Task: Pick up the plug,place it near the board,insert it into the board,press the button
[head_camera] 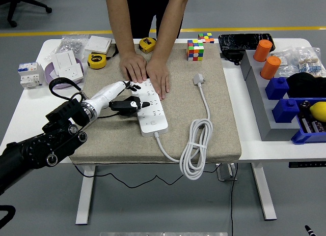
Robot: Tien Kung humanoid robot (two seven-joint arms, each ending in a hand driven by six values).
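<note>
**Plug seated in the board's left side, hand letting go**

The left hand (pixel 124 96) came in from the left with its fingers opening around a small black plug (pixel 127 105), which sat against the left side of the white power strip (pixel 151 107). The strip lay lengthwise on a beige mat (pixel 219 129) on the white table (pixel 30 119). At the far side a person's two hands (pixel 145 70) pressed flat on the strip's far end, apparently steadying it. The right hand was out of view.

By the look of it, the step in hand was insertion: the plug had reached the board and seemed to sit in a socket, though whether its pins had fully entered could not be told. The next move called for drawing the open hand away from the plug, then reaching the button near the strip's near end.

A spare white plug (pixel 198 79) and its coiled cable (pixel 196 144) lay untouched to the right.
</note>
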